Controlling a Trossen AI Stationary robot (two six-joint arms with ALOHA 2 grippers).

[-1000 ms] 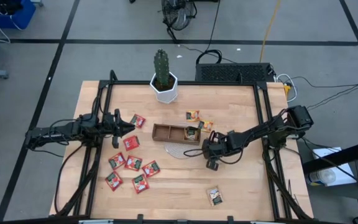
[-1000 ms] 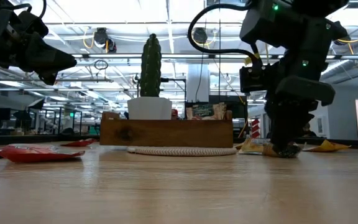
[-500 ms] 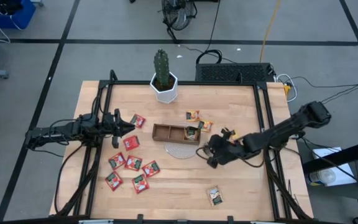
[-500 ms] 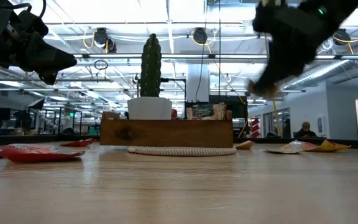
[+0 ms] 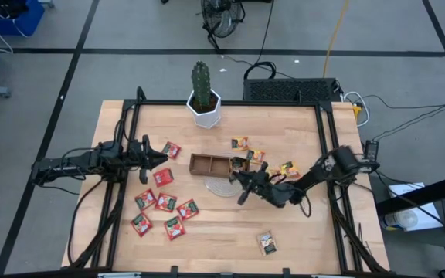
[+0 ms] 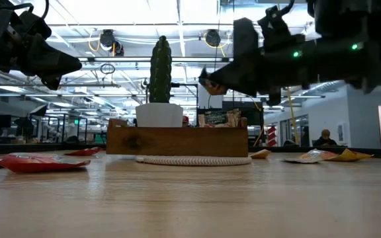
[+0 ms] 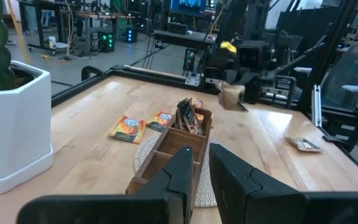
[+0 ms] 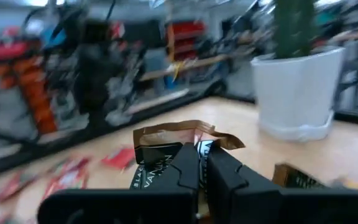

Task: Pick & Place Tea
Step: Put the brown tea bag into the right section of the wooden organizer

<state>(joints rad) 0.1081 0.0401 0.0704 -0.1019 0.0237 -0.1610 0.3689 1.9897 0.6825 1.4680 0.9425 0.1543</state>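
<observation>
Right end effector (image 5: 240,179) hangs above the desk (image 5: 300,232), just beside the right end of the wooden tray (image 5: 207,164), its fingers clamped on 1 brown tea sachet (image 8: 174,134) lifted clear of the surface. Left end effector (image 5: 161,157) hovers over the left half of the desk near the red sachets (image 5: 163,202), fingers narrow, with nothing between them. Orange-yellow sachets (image 5: 240,144) lie behind the tray; 1 grey-white sachet (image 5: 266,243) lies near the front edge. The tray rests on a woven mat (image 6: 194,159). A potted cactus (image 5: 203,96) stands at the rear.
</observation>
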